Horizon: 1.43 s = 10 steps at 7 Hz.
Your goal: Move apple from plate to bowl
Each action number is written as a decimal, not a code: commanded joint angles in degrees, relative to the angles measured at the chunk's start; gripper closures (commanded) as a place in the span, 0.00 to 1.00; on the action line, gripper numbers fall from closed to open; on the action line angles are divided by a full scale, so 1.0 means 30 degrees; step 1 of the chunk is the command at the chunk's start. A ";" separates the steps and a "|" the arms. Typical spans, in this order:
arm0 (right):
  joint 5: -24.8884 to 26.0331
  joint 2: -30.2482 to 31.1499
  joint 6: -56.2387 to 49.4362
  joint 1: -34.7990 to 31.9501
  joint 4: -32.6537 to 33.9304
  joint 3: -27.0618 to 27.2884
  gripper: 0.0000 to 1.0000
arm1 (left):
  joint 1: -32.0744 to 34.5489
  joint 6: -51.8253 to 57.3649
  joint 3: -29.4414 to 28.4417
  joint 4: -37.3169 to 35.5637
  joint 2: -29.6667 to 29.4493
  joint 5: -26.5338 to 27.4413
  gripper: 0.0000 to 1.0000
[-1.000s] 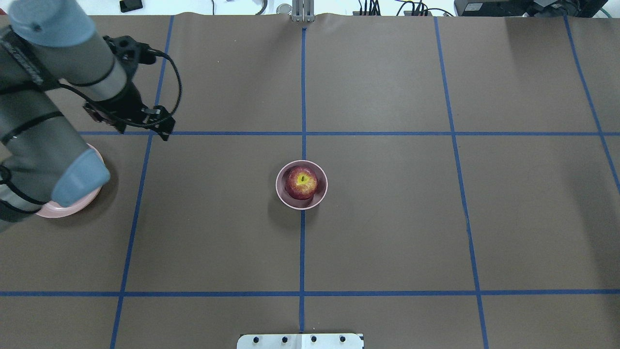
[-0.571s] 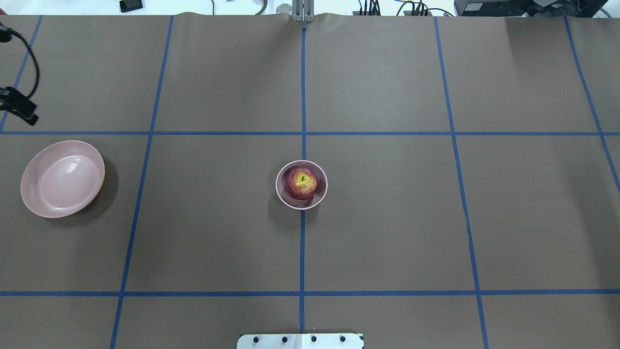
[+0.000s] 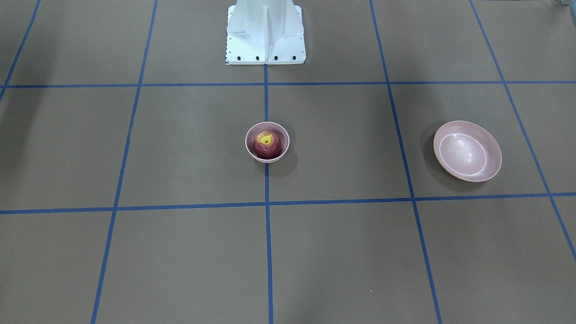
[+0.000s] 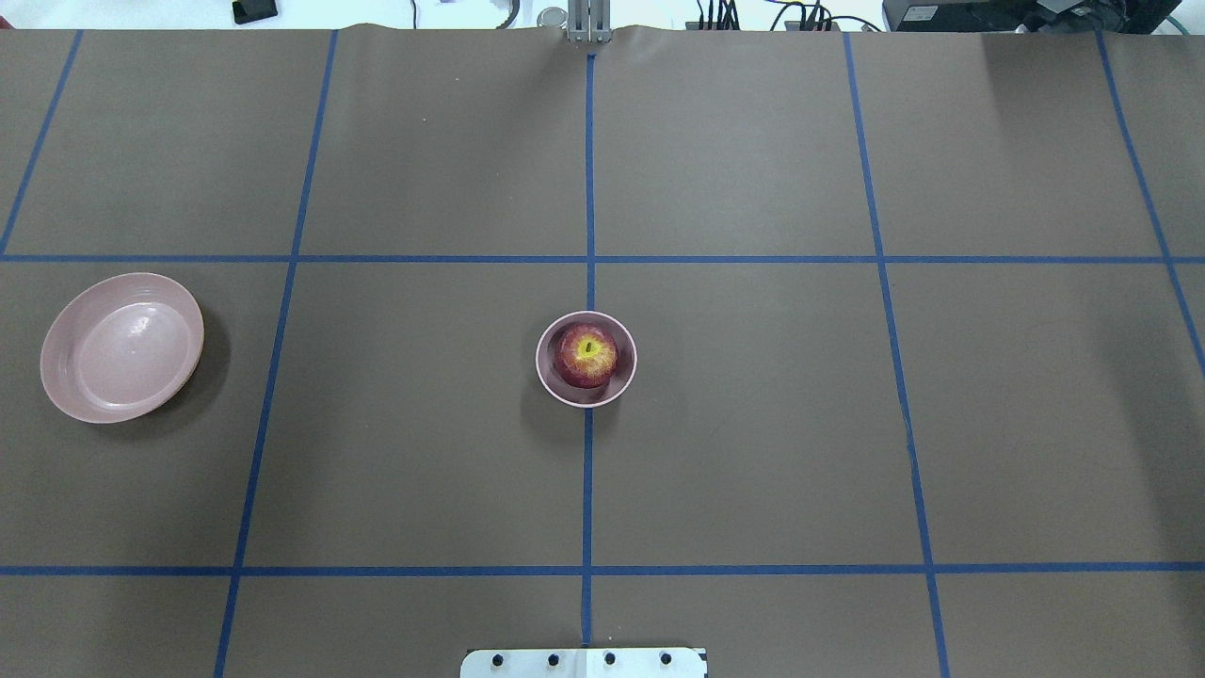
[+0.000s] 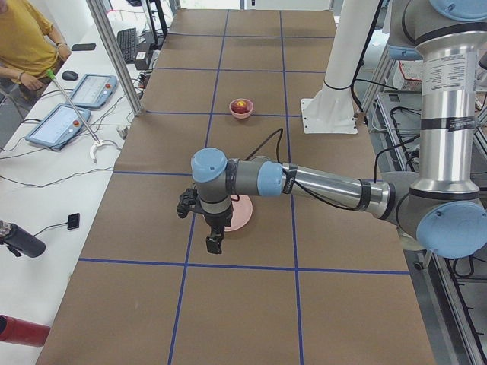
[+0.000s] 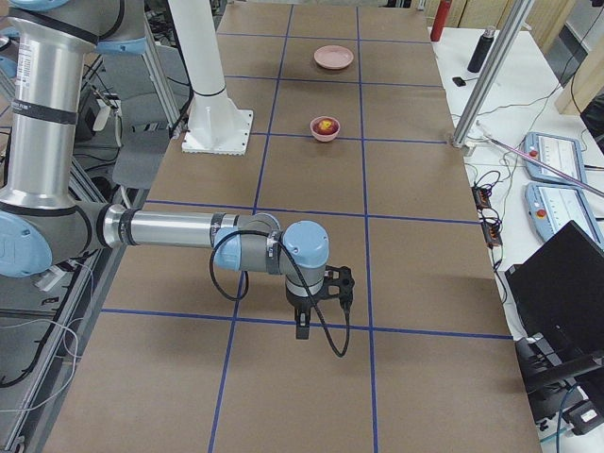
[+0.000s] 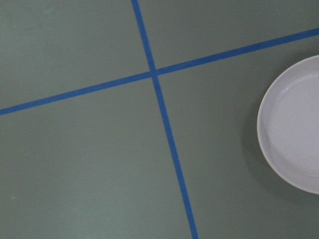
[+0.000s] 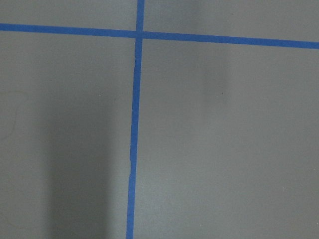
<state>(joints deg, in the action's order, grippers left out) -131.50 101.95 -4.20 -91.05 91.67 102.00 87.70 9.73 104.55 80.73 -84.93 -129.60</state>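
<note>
The dark red apple (image 4: 586, 355) with its yellow stem patch sits inside the small pink bowl (image 4: 622, 379) at the table's middle; they also show in the front view as apple (image 3: 267, 144) and bowl (image 3: 247, 142). The wide pink plate (image 4: 122, 347) lies empty at the left, and on the right of the front view (image 3: 468, 150). Neither gripper shows in the overhead or front view. The left gripper (image 5: 214, 245) hangs just in front of the plate (image 5: 240, 218) in the left side view. The right gripper (image 6: 301, 328) hangs over bare table, far from the bowl (image 6: 325, 136). Both are open.
The brown table cover is marked with blue tape lines. The white robot base (image 3: 265, 31) stands behind the bowl. The left wrist view shows the plate's edge (image 7: 294, 139) beside a tape crossing. A person (image 5: 27, 42) and tablets (image 5: 57, 125) are beside the table.
The left arm has drawn back off the left edge of the overhead view, uncovering the whole plate. The apple and bowl have not moved.
</note>
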 commanded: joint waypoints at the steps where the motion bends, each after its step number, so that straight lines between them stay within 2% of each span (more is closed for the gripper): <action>1: -0.0023 0.0002 0.0022 0.0000 0.0001 0.0073 0.00 | 0.1494 0.0362 -0.0570 0.1267 0.1233 -0.2227 0.02; 2: -0.0081 0.0002 0.0022 0.0000 0.0001 0.0074 0.00 | 0.1730 0.0217 -0.0602 0.1854 0.1531 -0.2326 0.02; 10: -0.0082 0.0002 0.0051 0.0000 0.0001 0.0015 0.00 | 0.1674 0.0069 -0.0456 0.1889 0.1270 -0.2268 0.02</action>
<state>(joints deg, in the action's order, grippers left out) -131.74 101.95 -4.04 -91.05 91.67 102.14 92.73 9.96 103.04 86.41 -81.27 -136.44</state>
